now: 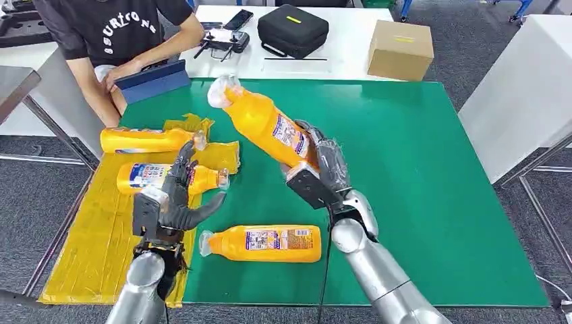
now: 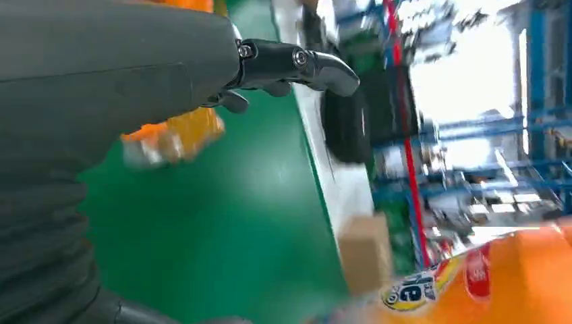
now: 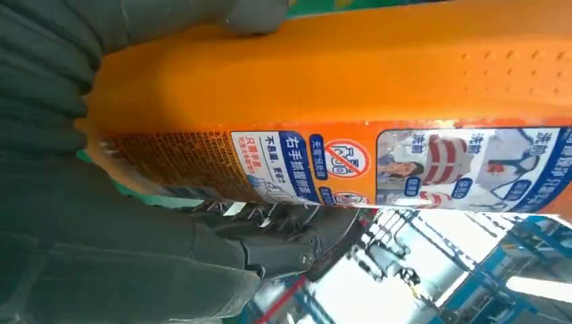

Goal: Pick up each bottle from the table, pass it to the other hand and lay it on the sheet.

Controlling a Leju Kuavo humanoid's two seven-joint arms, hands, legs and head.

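Note:
My right hand (image 1: 324,169) grips the base of an orange bottle (image 1: 266,121), held tilted above the green mat with its wrapped cap up and to the left. The same bottle's label (image 3: 378,165) runs close along the right wrist view. My left hand (image 1: 172,199) hovers open over the edge of the yellow sheet (image 1: 88,236), fingers spread, holding nothing. Two orange bottles (image 1: 145,140) (image 1: 168,178) lie on the sheet. Another orange bottle (image 1: 263,243) lies on the green mat (image 1: 418,175) between my arms.
A person sits at the far left behind a blue tablet case (image 1: 152,79). On the white table beyond stand a black case (image 1: 293,30), a cardboard box (image 1: 400,49) and a controller (image 1: 224,40). A white table (image 1: 526,88) stands at the right.

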